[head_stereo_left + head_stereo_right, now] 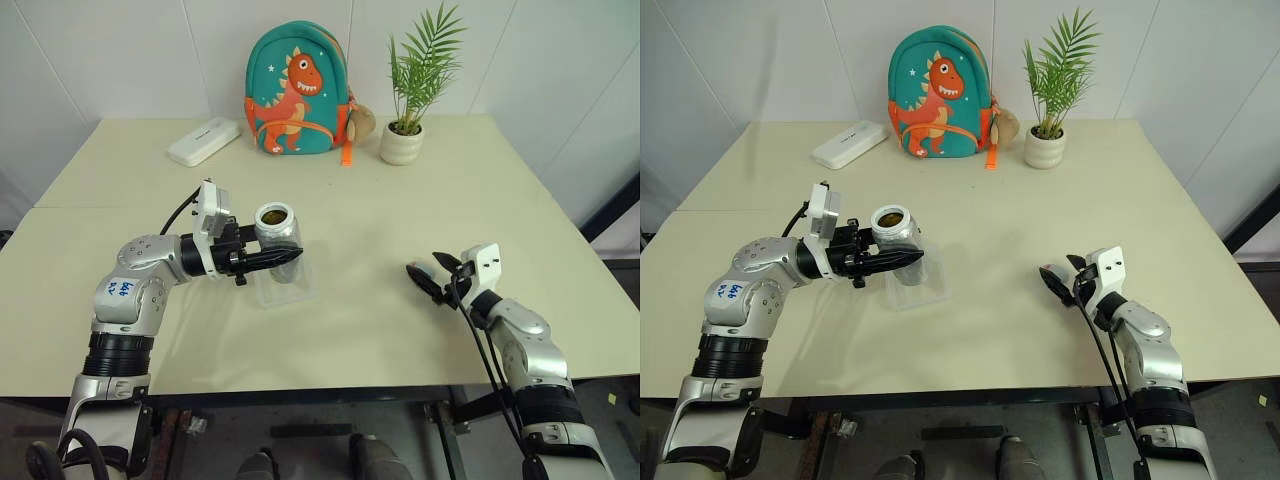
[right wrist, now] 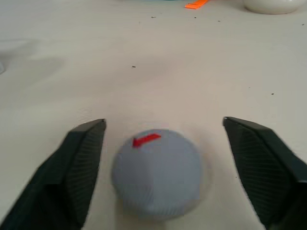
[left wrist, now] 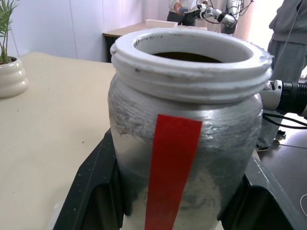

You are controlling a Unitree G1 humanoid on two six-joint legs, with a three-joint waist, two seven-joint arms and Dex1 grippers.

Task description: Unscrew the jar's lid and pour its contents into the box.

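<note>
Silvery-grey, the jar (image 1: pixel 277 232) stands upright and open-mouthed, pinched in your left gripper (image 1: pixel 268 259) directly above the clear box (image 1: pixel 284 288); tip its mouth down into it. Your right gripper (image 2: pixel 163 158), fingers spread, straddles the lid (image 2: pixel 157 172) on the table (image 1: pixel 380 260).

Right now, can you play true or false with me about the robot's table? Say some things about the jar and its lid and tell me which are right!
1. The jar has its lid screwed on. False: its mouth is open, and the lid lies on the table.
2. The left tool is shut on the jar. True.
3. The right tool is squeezing the lid. False: its fingers stand wide apart, with gaps on both sides of the lid.
4. The jar is held upright over the clear box. True.
5. A dinosaur backpack stands at the table's far edge. True.
6. The plant pot is inside the box. False: it stands beside the backpack.
</note>
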